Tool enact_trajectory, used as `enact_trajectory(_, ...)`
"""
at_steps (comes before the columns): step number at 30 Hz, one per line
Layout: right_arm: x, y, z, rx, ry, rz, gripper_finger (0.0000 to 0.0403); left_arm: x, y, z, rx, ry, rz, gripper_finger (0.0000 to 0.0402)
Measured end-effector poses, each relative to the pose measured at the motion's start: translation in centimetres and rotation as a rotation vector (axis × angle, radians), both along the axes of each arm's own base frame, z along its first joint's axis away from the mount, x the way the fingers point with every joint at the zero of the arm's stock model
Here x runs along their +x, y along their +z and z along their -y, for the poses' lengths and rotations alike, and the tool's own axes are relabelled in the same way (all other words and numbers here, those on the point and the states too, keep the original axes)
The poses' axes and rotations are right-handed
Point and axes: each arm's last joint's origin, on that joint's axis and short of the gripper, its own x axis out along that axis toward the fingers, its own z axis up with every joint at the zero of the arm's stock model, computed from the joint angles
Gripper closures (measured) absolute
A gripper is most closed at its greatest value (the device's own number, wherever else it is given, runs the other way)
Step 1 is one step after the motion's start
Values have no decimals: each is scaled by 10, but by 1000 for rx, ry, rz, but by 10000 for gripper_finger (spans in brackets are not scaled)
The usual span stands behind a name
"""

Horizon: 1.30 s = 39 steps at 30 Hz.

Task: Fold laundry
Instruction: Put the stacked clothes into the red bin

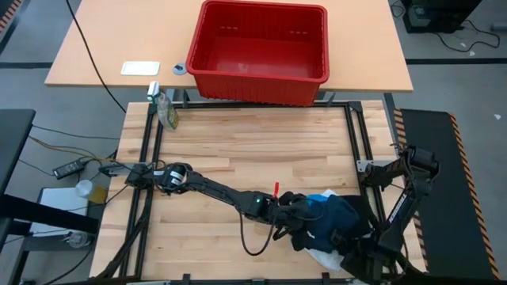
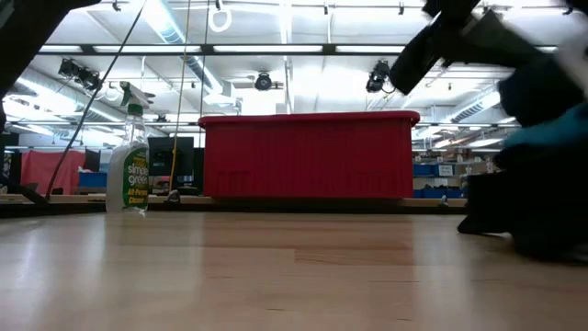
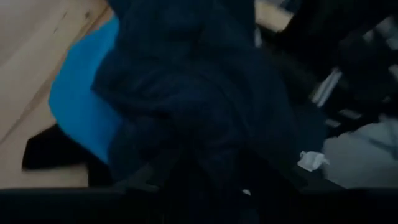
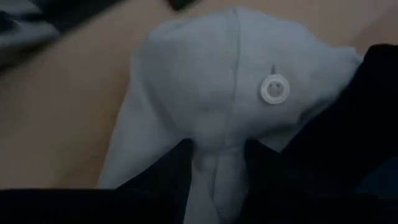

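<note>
Three garments sit bunched at the counter's (image 1: 238, 150) near-right corner. Right gripper (image 4: 214, 165) is part open at the white garment (image 4: 205, 93) w/ a button, prob. to pull it free. Left gripper (image 1: 295, 212) is buried in the black garment (image 1: 337, 218) beside the blue garment (image 3: 81, 106); it's holding the black one.

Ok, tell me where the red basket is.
High view: the red basket sits on the far tan table, beyond the wooden worktop, far from the laundry pile near the right arm.

Lab hall: ceiling strip lights (image 2: 276, 48), workbenches
</note>
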Motion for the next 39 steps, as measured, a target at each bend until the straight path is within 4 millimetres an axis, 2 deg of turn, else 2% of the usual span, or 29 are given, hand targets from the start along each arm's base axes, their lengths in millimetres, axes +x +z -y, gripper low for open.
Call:
enact_trajectory(5,4,-12,15,-30,-15,5,241,-3,-8,-11,37,18,-98,244)
enact_trajectory(12,19,-11,34,-46,-22,26,241,-9,11,-20,125,-25,-97,244)
enact_trajectory(18,30,-14,56,-62,-13,37,241,-14,7,-42,183,5,-220,244)
enact_trajectory(28,45,-11,104,-40,-36,58,241,-9,5,-76,292,-10,-253,244)
enact_trajectory(39,50,-10,164,-45,-75,97,241,-5,5,-140,344,-76,-315,244)
